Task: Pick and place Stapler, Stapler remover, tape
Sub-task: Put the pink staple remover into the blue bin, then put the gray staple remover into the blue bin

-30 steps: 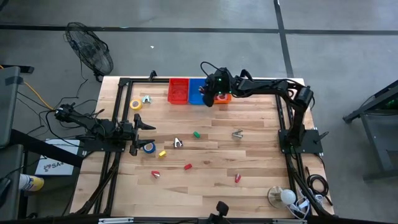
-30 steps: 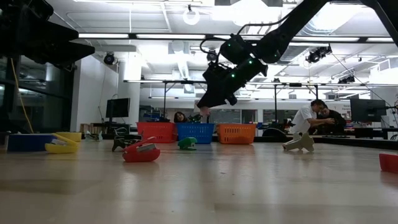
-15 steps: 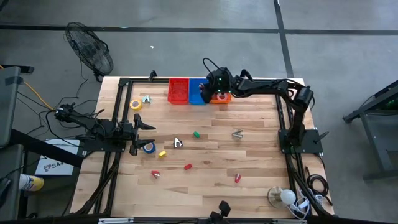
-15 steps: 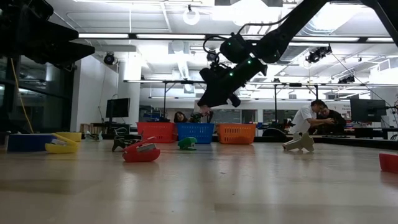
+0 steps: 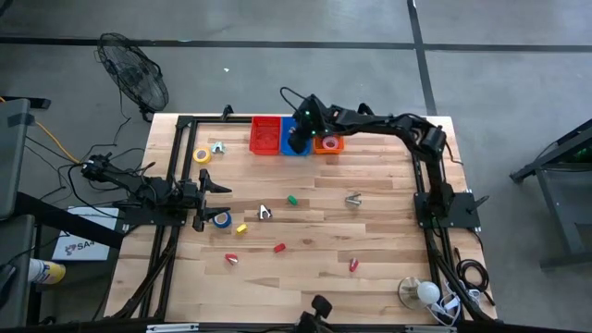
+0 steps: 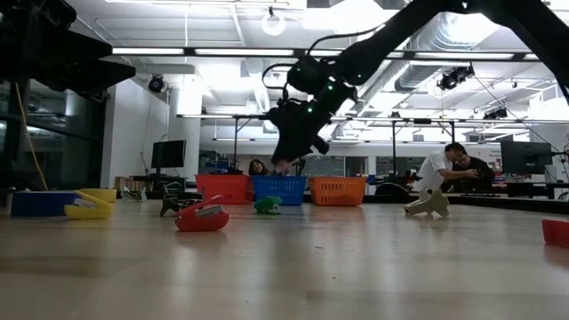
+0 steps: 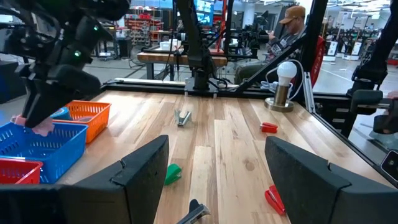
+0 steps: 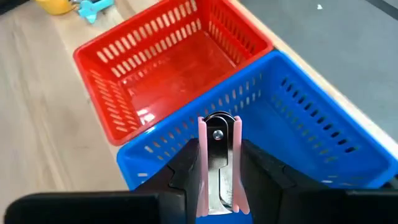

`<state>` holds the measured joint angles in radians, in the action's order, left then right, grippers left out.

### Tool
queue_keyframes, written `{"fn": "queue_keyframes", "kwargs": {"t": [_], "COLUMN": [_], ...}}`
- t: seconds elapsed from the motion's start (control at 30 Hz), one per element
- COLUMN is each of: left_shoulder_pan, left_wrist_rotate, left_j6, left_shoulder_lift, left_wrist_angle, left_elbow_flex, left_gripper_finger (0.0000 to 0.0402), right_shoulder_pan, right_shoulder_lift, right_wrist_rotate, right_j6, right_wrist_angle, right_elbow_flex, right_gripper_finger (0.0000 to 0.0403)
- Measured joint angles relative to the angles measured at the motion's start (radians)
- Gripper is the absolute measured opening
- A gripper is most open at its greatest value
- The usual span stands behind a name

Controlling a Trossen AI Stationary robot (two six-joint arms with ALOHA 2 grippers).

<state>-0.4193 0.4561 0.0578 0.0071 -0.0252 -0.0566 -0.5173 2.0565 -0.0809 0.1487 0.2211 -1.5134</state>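
Note:
My right gripper hangs over the blue basket at the table's far edge, shut on a pink stapler remover with a metal middle. The low view shows that gripper just above the baskets. My left gripper waits open at the table's left edge, nothing between its fingers. A yellow tape roll and a blue tape roll lie flat on the table near it. A grey stapler remover lies mid-table. My right gripper pinches the pink stapler remover by its two pink side grips between its two fingers. The fingers slant downward from the table's right. The remover is held just above the blue basket, its metal end pointing past the fingertips.
A red basket stands left of the blue one and an orange basket right of it. Small items lie scattered: a green one, a silver one, a yellow block, red ones. A lamp stands near right.
My right gripper has carried the pink stapler remover toward the table's left edge along the row of baskets, from beside the orange basket to above the blue one, tipping and rolling a little. It has stayed shut on it.

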Motion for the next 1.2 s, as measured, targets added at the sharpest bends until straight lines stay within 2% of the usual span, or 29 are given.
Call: {"fn": "queue_keyframes", "kwargs": {"t": [0.17, 0.53, 0.93, 1.2], "left_shoulder_pan": [0.0, 0.0, 0.0, 0.0], "left_wrist_rotate": [0.0, 0.0, 0.0, 0.0], "left_j6": [0.0, 0.0, 0.0, 0.0], "left_shoulder_lift": [0.0, 0.0, 0.0, 0.0], "left_wrist_angle": [0.0, 0.0, 0.0, 0.0], "left_elbow_flex": [0.0, 0.0, 0.0, 0.0], "left_gripper_finger": [0.0262, 0.0262, 0.0262, 0.0262], "right_shoulder_pan": [0.0, 0.0, 0.007, 0.007], "right_shoulder_lift": [0.001, 0.001, 0.001, -0.001], "right_wrist_rotate": [0.039, 0.022, 0.013, 0.0], "right_j6": [-0.044, -0.095, -0.108, -0.11], "right_wrist_angle": [0.105, 0.122, 0.119, 0.163], "right_elbow_flex": [-0.03, 0.007, 0.007, -0.018], "right_gripper_finger": [0.009, 0.0101, 0.0184, 0.0204]}}
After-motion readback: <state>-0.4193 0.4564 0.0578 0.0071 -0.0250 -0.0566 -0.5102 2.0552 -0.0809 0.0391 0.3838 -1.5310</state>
